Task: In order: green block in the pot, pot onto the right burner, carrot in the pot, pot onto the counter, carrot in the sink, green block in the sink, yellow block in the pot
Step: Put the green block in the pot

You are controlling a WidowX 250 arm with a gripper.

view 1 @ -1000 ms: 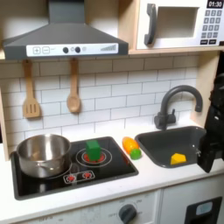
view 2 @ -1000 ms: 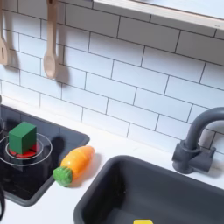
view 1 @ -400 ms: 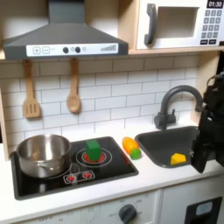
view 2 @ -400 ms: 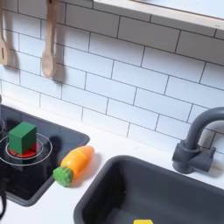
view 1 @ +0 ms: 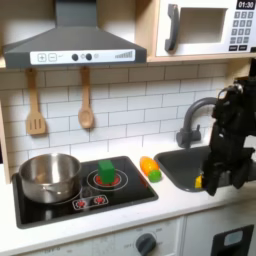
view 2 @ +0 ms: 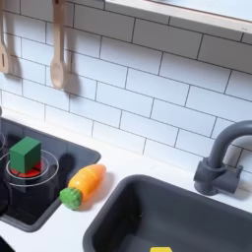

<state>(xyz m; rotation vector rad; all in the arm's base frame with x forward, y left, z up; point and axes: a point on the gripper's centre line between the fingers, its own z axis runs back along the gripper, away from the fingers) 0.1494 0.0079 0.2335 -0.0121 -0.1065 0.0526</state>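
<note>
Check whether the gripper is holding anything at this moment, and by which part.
Nothing appears held. The gripper hangs over the sink; the green block, carrot and pot all sit apart from it.

green block (view 2: 25, 154) on burner; carrot (view 2: 84, 185) beside

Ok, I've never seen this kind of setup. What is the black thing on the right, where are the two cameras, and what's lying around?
It is a toy kitchen. In the first exterior view, taken from the front, the black machine over the sink is a robot arm; its tool hangs low there, and I cannot tell whether it is open or holding anything. The second exterior view is a closer look at the same worktop. The pot sits on the burner at the first exterior view's left, the green block on the other burner. The carrot lies on the counter between cooktop and sink. The yellow block lies in the sink.
</note>
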